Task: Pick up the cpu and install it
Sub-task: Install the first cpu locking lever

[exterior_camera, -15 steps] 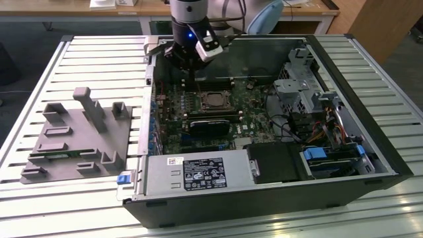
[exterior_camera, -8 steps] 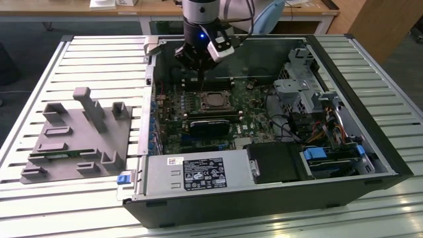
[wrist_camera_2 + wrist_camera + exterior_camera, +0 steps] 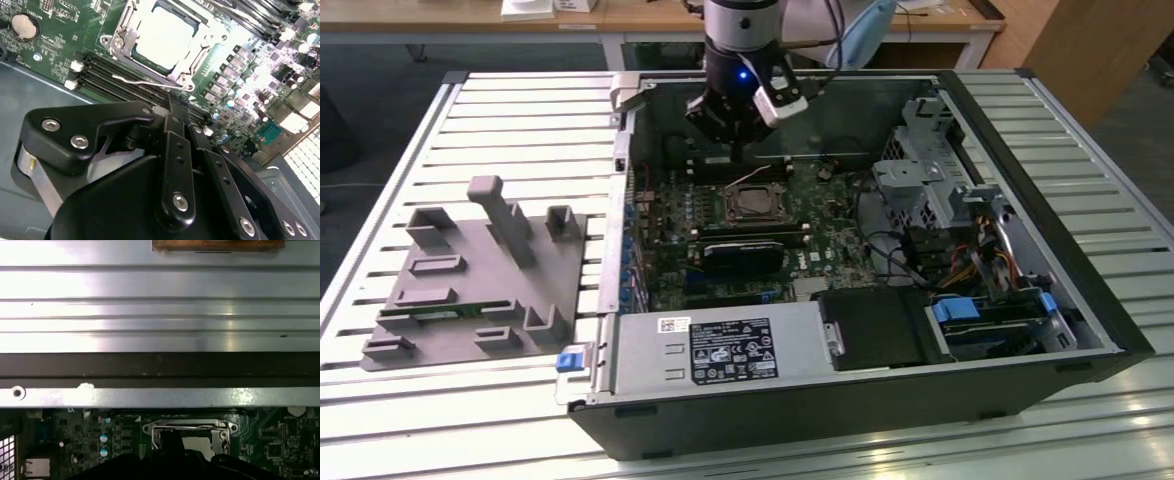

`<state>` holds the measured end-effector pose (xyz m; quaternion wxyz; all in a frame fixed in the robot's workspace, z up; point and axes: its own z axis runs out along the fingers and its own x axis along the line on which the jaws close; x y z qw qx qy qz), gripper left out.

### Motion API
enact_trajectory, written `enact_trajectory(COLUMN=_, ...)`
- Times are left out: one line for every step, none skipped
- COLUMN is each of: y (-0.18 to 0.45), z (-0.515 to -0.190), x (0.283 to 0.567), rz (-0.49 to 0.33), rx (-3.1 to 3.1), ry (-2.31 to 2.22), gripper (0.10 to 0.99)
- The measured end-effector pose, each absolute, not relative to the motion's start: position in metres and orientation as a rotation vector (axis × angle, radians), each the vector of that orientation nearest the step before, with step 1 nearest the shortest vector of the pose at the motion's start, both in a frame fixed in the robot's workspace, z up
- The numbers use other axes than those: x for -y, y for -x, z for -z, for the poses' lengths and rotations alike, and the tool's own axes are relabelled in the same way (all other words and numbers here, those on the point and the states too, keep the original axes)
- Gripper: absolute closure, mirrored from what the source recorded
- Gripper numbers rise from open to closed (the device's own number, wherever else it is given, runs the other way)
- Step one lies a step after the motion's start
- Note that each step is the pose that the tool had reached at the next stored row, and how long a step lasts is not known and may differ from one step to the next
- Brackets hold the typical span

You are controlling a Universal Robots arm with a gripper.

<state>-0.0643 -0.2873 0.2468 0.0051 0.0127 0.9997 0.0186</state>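
Hovering just above the socket (image 3: 754, 203), the gripper (image 3: 744, 150) carries nothing visible; it is closed. The cpu (image 3: 164, 36) already sits in the socket, whose retention frame looks unlatched, so seating appears done.

Robotics lab or workshop, opened computer case (image 3: 854, 400) on a slatted metal table (image 3: 520, 130), grey fixture tray (image 3: 474, 275), wooden workbenches (image 3: 654, 20) behind
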Motion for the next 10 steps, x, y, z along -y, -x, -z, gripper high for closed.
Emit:
enact_trajectory(y=0.0643, z=-0.2465, x=0.2875, rz=-0.067, rx=-3.129, ry=-0.04, gripper=0.98)
enact_trajectory(y=0.0643, z=-0.2459, x=0.2876, rz=-0.073, rx=-3.129, ry=-0.04, gripper=0.98)
enact_trajectory(y=0.0643, z=-0.245, x=0.2876, rz=-0.078, rx=-3.128, ry=-0.04, gripper=0.98)
enact_trajectory(y=0.0643, z=-0.2445, x=0.2878, rz=-0.085, rx=-3.128, ry=-0.04, gripper=0.98)
enact_trajectory(y=0.0643, z=-0.2441, x=0.2878, rz=-0.102, rx=-3.128, ry=-0.04, gripper=0.98)
enact_trajectory(y=0.0643, z=-0.2434, x=0.2878, rz=-0.114, rx=-3.127, ry=-0.04, gripper=0.98)
enact_trajectory(y=0.0642, z=-0.2426, x=0.2878, rz=-0.122, rx=-3.127, ry=-0.04, gripper=0.98)
enact_trajectory(y=0.064, z=-0.242, x=0.2879, rz=-0.13, rx=-3.127, ry=-0.04, gripper=0.98)
enact_trajectory(y=0.0633, z=-0.2413, x=0.2878, rz=-0.137, rx=-3.126, ry=-0.04, gripper=0.98)
enact_trajectory(y=0.0621, z=-0.2406, x=0.2878, rz=-0.143, rx=-3.126, ry=-0.04, gripper=0.98)
